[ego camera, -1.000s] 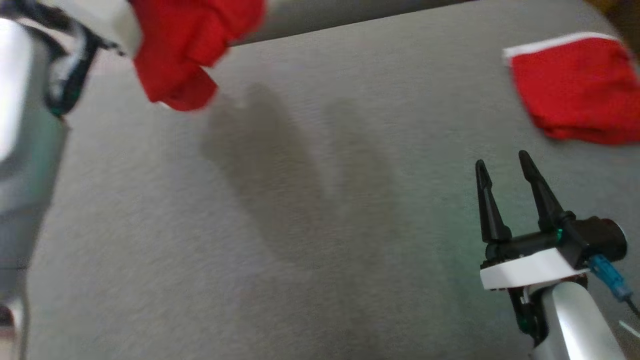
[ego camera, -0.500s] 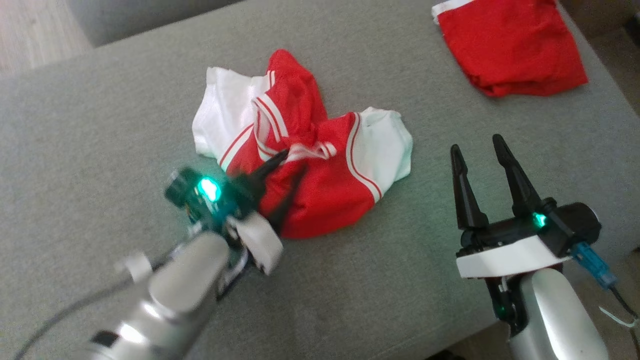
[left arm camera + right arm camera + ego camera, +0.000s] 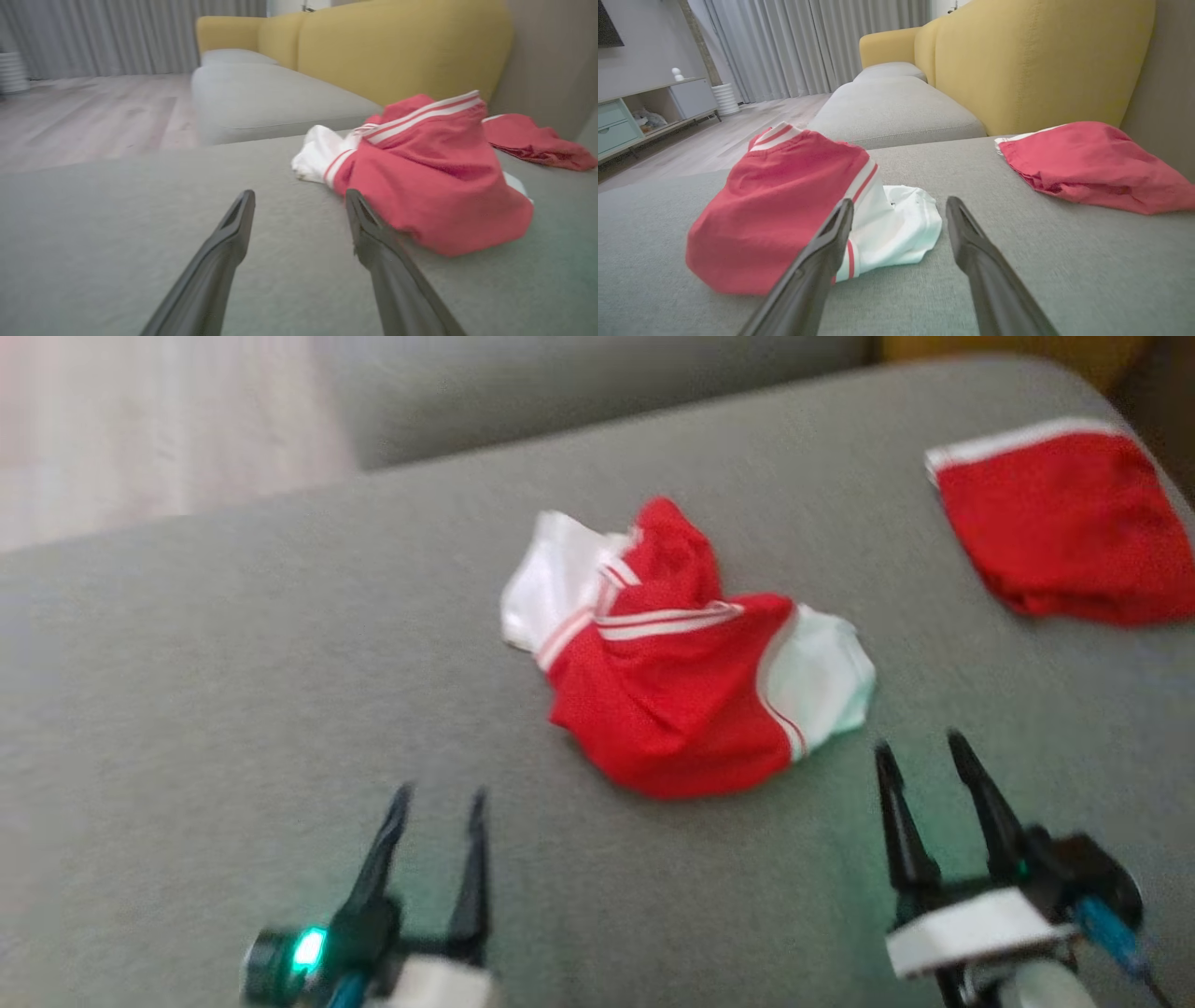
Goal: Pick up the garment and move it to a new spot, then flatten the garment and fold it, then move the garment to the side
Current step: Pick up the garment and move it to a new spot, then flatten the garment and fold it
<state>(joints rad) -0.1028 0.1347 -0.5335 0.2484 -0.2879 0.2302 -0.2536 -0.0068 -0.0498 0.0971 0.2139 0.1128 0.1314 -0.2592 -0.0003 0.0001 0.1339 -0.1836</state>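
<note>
Grey sofa cushion (image 3: 187, 709) is serving as the working surface, and a yellow backrest (image 3: 1041, 60) is rising behind it. The garment (image 3: 681, 700), red with white panels and striped trim, is lying crumpled near the middle of the cushion, bunched rather than flat. Its long axis is running on a slant, from a white panel at the far left to a white panel at the near right. A second red piece (image 3: 1064, 551) is lying well apart at the far right corner.

Left tool (image 3: 441, 793) is standing released near the front edge, fingers apart and grasping nothing. The garment is sitting ahead of it and off to its right. Right tool (image 3: 920, 745) is likewise standing released and empty, with the near white panel lying just ahead of it and to its left. In my judgement the right tool is the nearer, and flattening is calling for each tool to take one end.
</note>
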